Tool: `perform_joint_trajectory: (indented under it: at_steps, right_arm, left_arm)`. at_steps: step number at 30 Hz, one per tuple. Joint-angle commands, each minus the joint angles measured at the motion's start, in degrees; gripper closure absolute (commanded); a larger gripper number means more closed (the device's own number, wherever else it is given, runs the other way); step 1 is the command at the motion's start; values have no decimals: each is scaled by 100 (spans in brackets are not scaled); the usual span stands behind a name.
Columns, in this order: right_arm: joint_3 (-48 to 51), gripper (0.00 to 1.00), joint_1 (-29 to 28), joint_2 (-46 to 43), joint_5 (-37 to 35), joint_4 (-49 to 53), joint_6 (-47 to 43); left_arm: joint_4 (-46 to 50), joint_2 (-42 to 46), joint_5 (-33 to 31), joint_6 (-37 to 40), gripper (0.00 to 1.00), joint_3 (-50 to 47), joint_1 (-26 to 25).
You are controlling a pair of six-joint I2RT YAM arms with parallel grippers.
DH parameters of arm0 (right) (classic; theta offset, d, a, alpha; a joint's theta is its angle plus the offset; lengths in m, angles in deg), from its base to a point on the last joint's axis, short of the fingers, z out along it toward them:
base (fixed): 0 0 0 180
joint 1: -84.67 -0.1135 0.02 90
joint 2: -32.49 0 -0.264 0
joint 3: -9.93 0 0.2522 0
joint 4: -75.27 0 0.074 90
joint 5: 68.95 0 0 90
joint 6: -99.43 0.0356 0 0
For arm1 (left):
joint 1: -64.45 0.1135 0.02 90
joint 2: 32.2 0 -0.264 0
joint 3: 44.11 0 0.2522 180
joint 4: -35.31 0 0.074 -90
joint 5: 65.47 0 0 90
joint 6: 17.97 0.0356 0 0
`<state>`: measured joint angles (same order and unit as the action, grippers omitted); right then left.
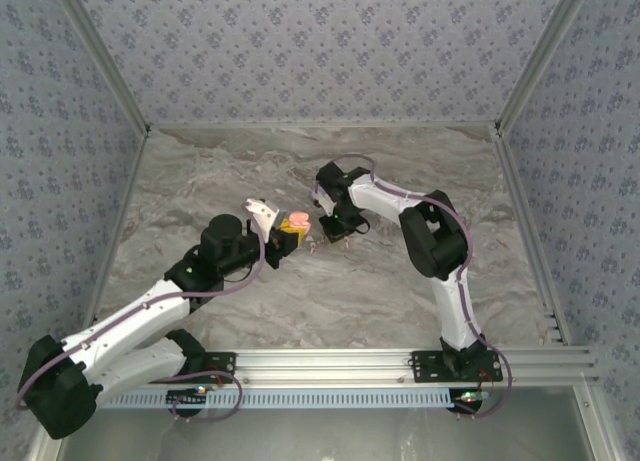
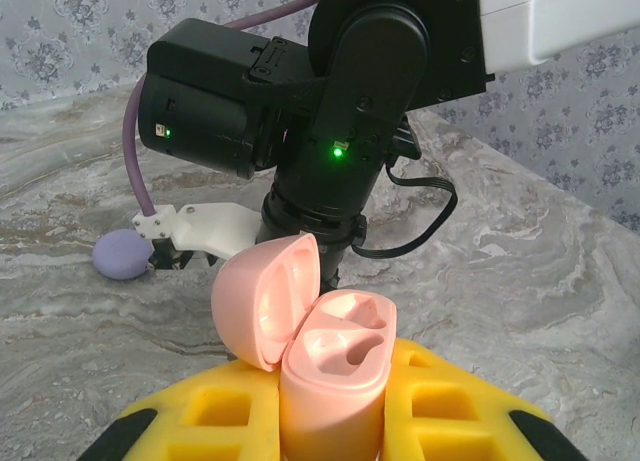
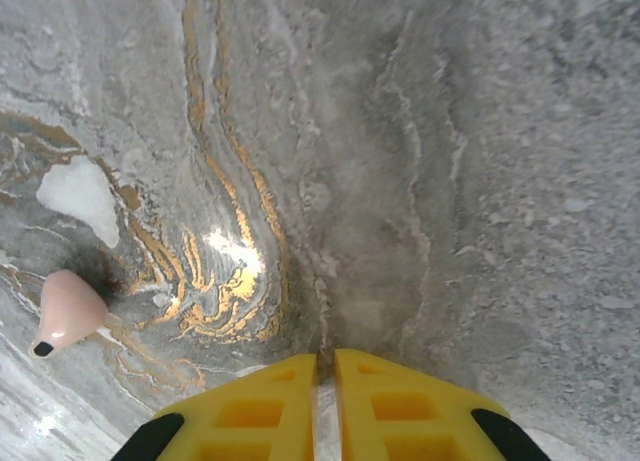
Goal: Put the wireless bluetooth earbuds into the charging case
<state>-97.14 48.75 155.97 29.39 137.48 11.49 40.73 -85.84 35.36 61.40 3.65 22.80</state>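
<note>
**A:** Where is the charging case?

**B:** The pink charging case (image 2: 330, 376) stands upright between the yellow left fingers (image 2: 440, 406), which pinch its lower body. Seen from above, it is near the middle of the desk (image 1: 430, 171), close to the left of the right arm (image 1: 430, 236).

**A:** Is it open?

**B:** Yes. Its lid (image 2: 258, 301) is tipped open to the left on its hinge, and both wells in the body are empty.

**A:** And the earbuds?

**B:** One pale pink earbud (image 3: 65, 311) lies on the desk, to the left of the right fingers (image 3: 250, 411) and apart from them. It has a small dark tip at its lower end.

**A:** How are the right fingers?

**B:** They are pressed together with only a thin seam between them. They grip nothing and point down at bare marble.

**A:** Anything else nearby?

**B:** A small lilac rounded thing (image 2: 120, 254) rests on the desk behind the case, just beside the right arm's wrist. I cannot tell whether it is a bud or a case.
</note>
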Motion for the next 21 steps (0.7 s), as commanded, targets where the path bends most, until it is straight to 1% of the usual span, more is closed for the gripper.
perform_joint_trajectory:
  at_steps: [1, 7, 10, 15, 18, 21]
  right_arm:
    - [-4, 85, -84, 57, -94, 565, -180]
    - [108, 84, -106, -340, -133, 376, -22]
    - [308, 81, -98, -735, -81, 76, 120]
    - [647, 70, -73, -1188, -202, -322, 383]
    - [855, 62, -30, -1334, -421, -498, 539]
    - [955, 59, 14, -1312, -531, -504, 627]
  left_arm:
    - [32, 168, -79, -86, 82, -7, -34]
    - [63, 179, -89, -89, 82, -7, -35]
    - [69, 188, -91, -88, 82, -7, -32]
    - [69, 179, -90, -97, 82, -6, -32]
    - [69, 179, -102, -90, 82, -16, -32]
    - [61, 179, -96, -88, 82, -7, -32]
